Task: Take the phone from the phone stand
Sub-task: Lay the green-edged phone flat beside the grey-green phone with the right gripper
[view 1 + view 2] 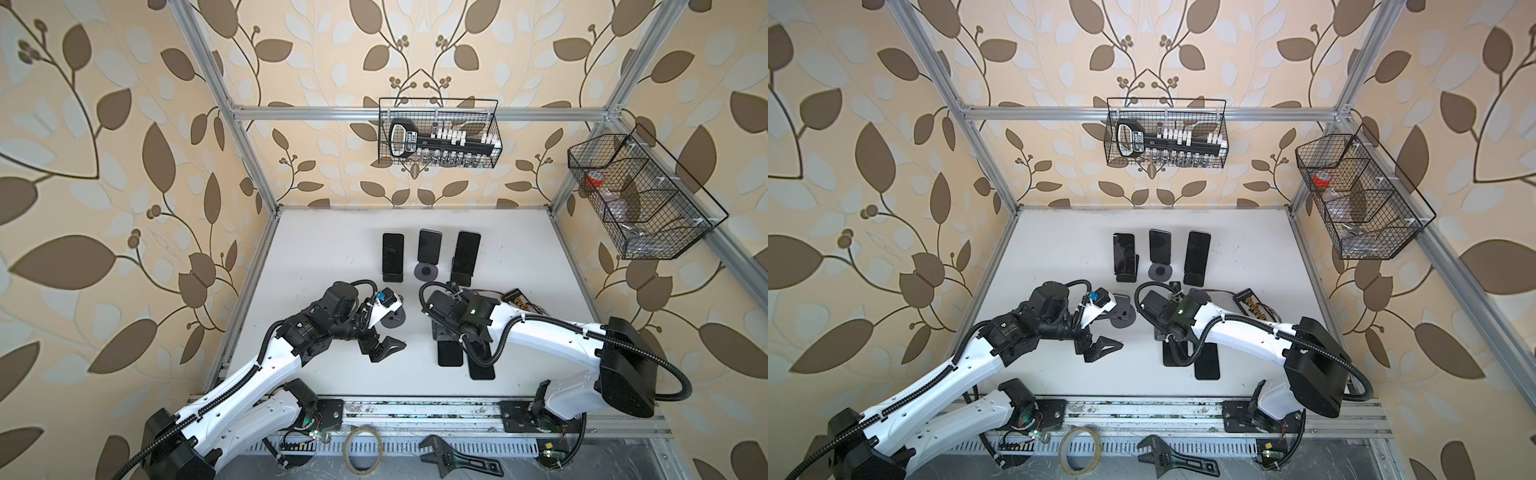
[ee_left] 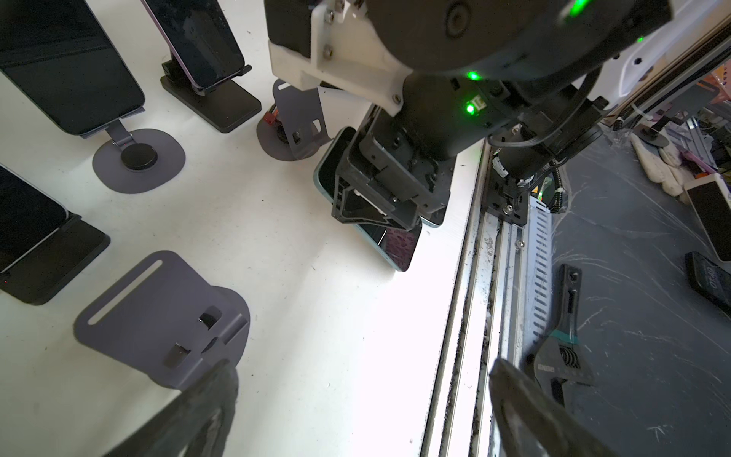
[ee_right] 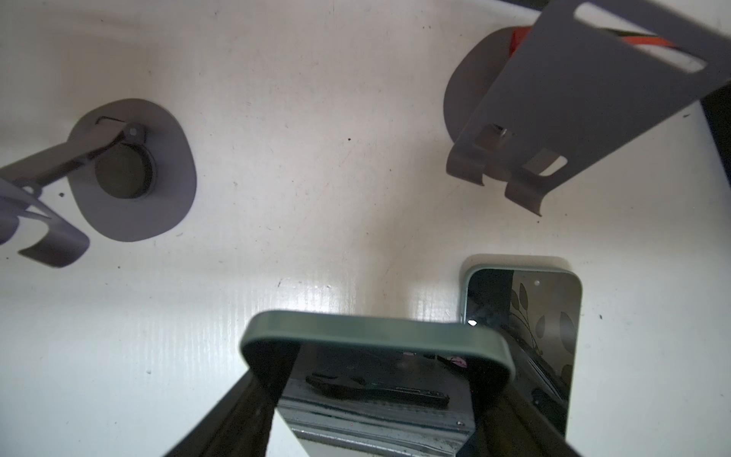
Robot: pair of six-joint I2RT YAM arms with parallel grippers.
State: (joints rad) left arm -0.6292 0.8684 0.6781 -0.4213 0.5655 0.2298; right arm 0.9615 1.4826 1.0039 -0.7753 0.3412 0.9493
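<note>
My right gripper (image 3: pixel 379 380) is shut on a green-edged phone (image 3: pixel 375 336), one finger on each long side. In a top view this phone (image 1: pixel 451 353) points down at the white table in front of the wrist; whether it touches the table I cannot tell. A second phone (image 3: pixel 522 336) lies flat beside it. Two grey phone stands stand empty, one (image 3: pixel 573 99) by the right arm and one (image 2: pixel 158 316) by my left gripper (image 2: pixel 364 395). The left gripper is open and holds nothing. Three more phones rest on stands at the back (image 1: pixel 392 253) (image 1: pixel 430 247) (image 1: pixel 467 253).
A circuit board with wires (image 1: pixel 517 299) lies right of the right wrist. Past the metal front rail (image 1: pixel 415 409) lie a wrench (image 1: pixel 453 457) and a tape ring (image 1: pixel 365 451). Wire baskets hang on the back wall (image 1: pixel 438 133) and the right wall (image 1: pixel 636 199).
</note>
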